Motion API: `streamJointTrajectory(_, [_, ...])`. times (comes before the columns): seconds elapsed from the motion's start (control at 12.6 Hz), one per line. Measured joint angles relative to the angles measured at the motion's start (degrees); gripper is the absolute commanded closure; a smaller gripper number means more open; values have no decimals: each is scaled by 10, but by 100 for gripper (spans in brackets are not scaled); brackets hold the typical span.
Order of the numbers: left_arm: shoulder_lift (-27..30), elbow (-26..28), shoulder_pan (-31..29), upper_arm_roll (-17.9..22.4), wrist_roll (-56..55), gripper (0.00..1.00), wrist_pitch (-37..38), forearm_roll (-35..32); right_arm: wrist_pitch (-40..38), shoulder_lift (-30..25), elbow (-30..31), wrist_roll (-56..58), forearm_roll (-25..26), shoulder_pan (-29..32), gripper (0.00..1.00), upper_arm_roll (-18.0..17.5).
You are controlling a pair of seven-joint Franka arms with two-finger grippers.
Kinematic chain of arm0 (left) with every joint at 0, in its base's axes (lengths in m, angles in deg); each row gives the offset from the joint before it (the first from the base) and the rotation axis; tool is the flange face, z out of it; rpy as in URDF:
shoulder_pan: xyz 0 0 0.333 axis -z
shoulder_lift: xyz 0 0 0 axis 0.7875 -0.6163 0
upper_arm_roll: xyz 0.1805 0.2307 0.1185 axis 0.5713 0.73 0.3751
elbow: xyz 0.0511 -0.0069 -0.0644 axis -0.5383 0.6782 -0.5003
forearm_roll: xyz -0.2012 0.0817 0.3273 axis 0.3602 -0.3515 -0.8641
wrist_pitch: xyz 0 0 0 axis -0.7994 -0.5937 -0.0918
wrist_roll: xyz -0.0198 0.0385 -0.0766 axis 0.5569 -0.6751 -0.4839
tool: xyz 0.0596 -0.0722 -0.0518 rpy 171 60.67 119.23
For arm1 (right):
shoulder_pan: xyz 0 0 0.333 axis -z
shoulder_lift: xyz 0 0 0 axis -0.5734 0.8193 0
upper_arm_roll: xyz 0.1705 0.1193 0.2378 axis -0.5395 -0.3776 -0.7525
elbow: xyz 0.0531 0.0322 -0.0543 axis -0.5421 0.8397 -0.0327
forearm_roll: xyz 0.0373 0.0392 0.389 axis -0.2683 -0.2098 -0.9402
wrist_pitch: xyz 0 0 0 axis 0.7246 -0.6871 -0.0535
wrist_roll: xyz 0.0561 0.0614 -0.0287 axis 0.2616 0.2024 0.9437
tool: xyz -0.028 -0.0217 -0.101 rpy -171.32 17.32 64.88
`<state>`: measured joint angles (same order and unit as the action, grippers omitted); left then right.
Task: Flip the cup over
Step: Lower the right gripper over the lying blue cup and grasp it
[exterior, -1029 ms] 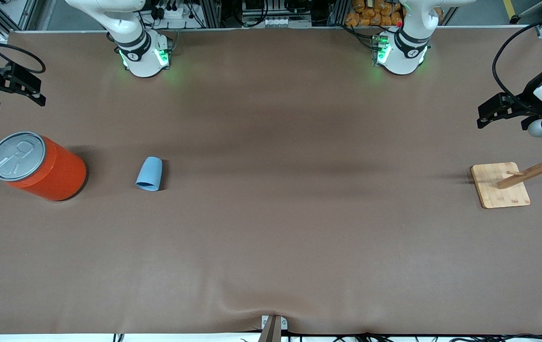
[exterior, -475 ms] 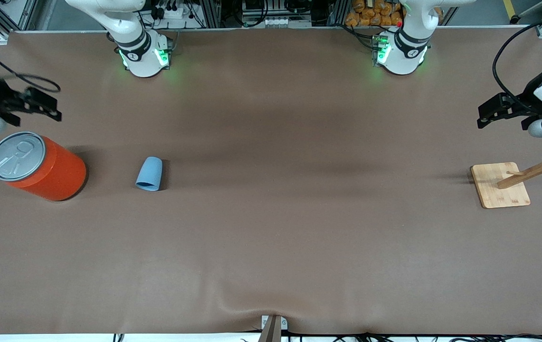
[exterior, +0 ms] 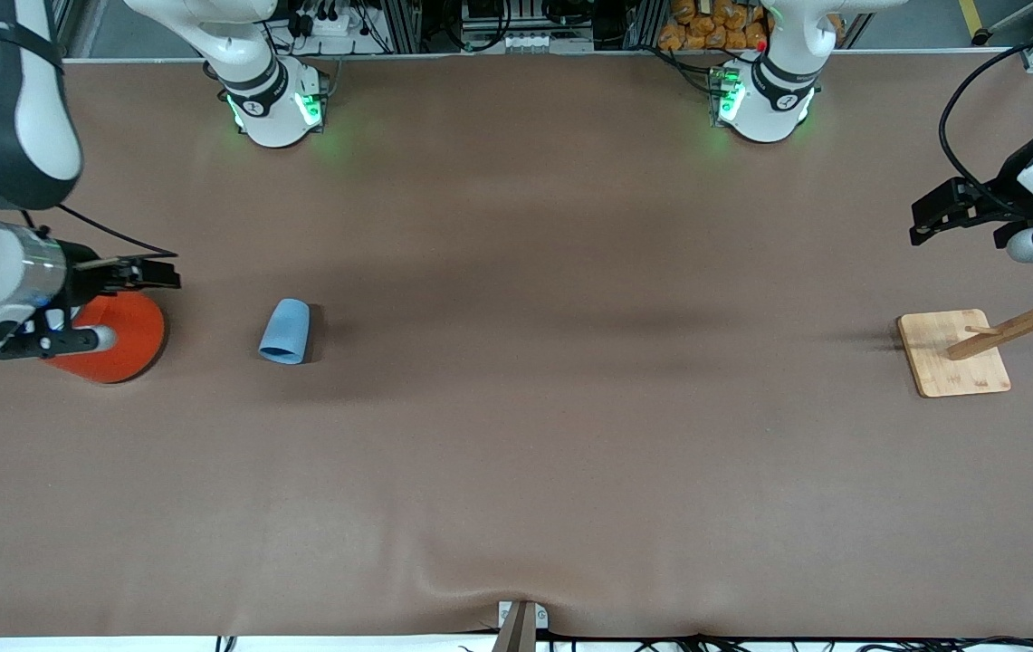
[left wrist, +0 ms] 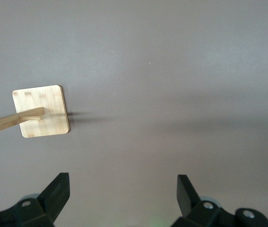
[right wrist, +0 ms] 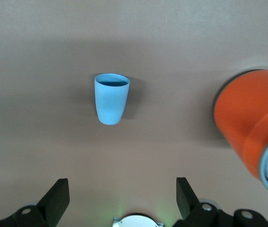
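The small light-blue cup [exterior: 284,330] lies on its side on the brown table, wide mouth nearer to the front camera. In the right wrist view the cup [right wrist: 111,99] shows its darker blue inside at the rim. My right gripper [exterior: 163,272] is open and empty in the air over the edge of the orange can, short of the cup; its own view shows the right gripper [right wrist: 123,191] with jaws wide apart. My left gripper [exterior: 919,226] waits open and empty at the left arm's end of the table, also seen in its own view [left wrist: 123,189].
The large orange can [exterior: 122,340] stands beside the cup toward the right arm's end, its lid hidden under my right arm; it shows in the right wrist view [right wrist: 247,118]. A wooden peg rack on a square base [exterior: 951,353] stands near my left gripper [left wrist: 41,111].
My right arm has swung in from the table's edge to over the can, toward the cup, and now covers the can's lid. The cup, can and left arm have not moved.
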<state>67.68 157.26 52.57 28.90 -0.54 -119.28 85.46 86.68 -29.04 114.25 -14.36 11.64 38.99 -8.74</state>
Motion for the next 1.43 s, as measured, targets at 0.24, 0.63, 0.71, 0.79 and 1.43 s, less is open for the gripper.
streamJointTrajectory(0.24, [0, 0, 0, 0, 0, 0, 0, 0, 86, -4, 74, -38, -2, -25, 0, -5])
streamJointTrajectory(0.63, [0, 0, 0, 0, 0, 0, 0, 0, 310, -31, 258, -50, -3, -55, 0, -5])
streamJointTrajectory(0.71, [0, 0, 0, 0, 0, 0, 0, 0, 346, -32, 284, -52, -3, -56, 0, -5])
streamJointTrajectory(0.79, [0, 0, 0, 0, 0, 0, 0, 0, 383, -31, 310, -54, -3, -57, 0, -5])
streamJointTrajectory(1.43, [0, 0, 0, 0, 0, 0, 0, 0, 529, 31, 360, -59, -3, -63, 0, -5])
